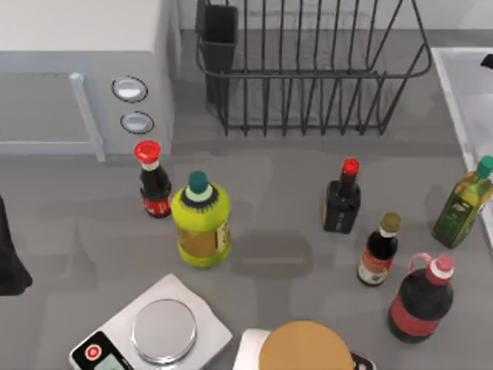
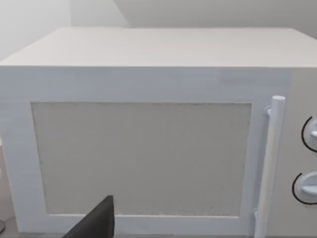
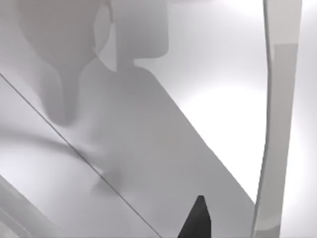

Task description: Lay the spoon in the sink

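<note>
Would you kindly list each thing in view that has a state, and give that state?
microwave: door shut.
wire rack: upright, nothing on its bars.
red-capped dark bottle: upright, capped.
yellow-green bottle: upright, capped.
black bottle: upright, capped.
olive oil bottle: upright, capped.
scale: pan bare.
sink: no spoon visible inside.

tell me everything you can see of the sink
The sink sits at the table's far right edge in the top view, cut off by the frame. It looks like a pale grey-white rectangular basin with a lighter raised rim, smooth and unmarked, like plastic or enamel. The black wire rack stands just left of it, apart. The right wrist view looks down into the basin: smooth pale walls and floor with soft shadows. A dark bit of the right arm shows over its far corner.
</note>
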